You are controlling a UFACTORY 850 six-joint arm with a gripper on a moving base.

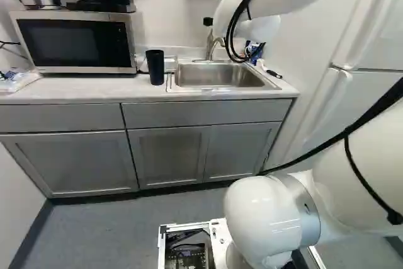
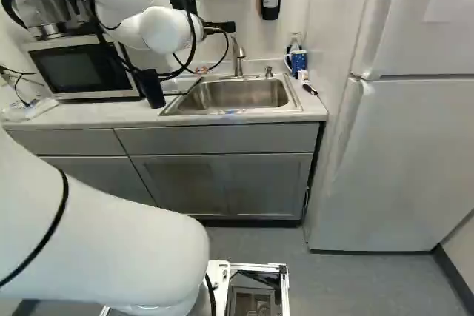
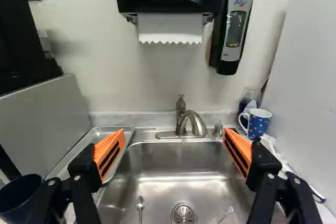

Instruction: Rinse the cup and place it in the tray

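Gaping wide, your gripper (image 3: pixel 174 149) has nothing in its grasp, with the sink (image 3: pixel 199 184) ahead and below! Just outside the microwave-side finger (image 3: pixel 109 149) is the likely target, the dark cup (image 3: pixel 21 195), on the counter (image 1: pixel 82 89) beside the sink. There's your key relation: the cup lies off to the microwave (image 1: pixel 75 42) side and lower, apart from the jaws, not between them. It stands upright, mouth up, long axis vertical, so you'll want to shift sideways, drop, and straddle that wall without the nearer finger tipping it! Past that same finger, the metal tray (image 3: pixel 94 136) runs between microwave and sink, handy for the finish. Farther out, beyond the gap, the tap (image 3: pixel 197 124) arches over the basin; off past the other finger, there's a spotted mug (image 3: pixel 258 123), probably not your pick
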